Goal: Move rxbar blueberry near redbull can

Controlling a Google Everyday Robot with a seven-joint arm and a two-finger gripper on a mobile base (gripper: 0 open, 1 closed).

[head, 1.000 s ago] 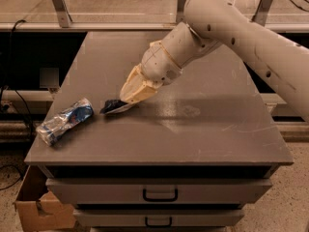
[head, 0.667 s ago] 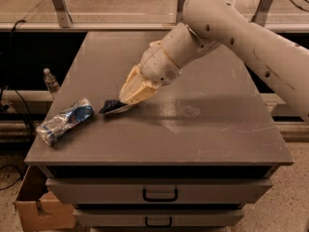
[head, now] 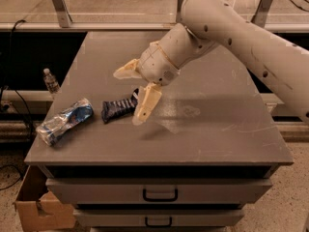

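The rxbar blueberry (head: 117, 109), a dark navy wrapper with pale stripes, lies flat on the grey table (head: 217, 129) at the front left. The dented silver and blue redbull can (head: 64, 122) lies on its side a short way to the bar's left, near the table's left front corner. My gripper (head: 127, 97) hangs just above the bar's right end. It is open, with one pale finger (head: 126, 70) pointing left and the other finger (head: 146, 104) pointing down beside the bar. It holds nothing.
A small water bottle (head: 49, 80) stands left of the table. A cardboard box (head: 41, 207) sits at the lower left. Drawers with handles (head: 160, 195) are under the tabletop. A metal railing (head: 60, 6) runs behind.
The gripper was partly closed low over the bar. It has opened and lifted slightly, leaving the bar lying on the table next to the can.
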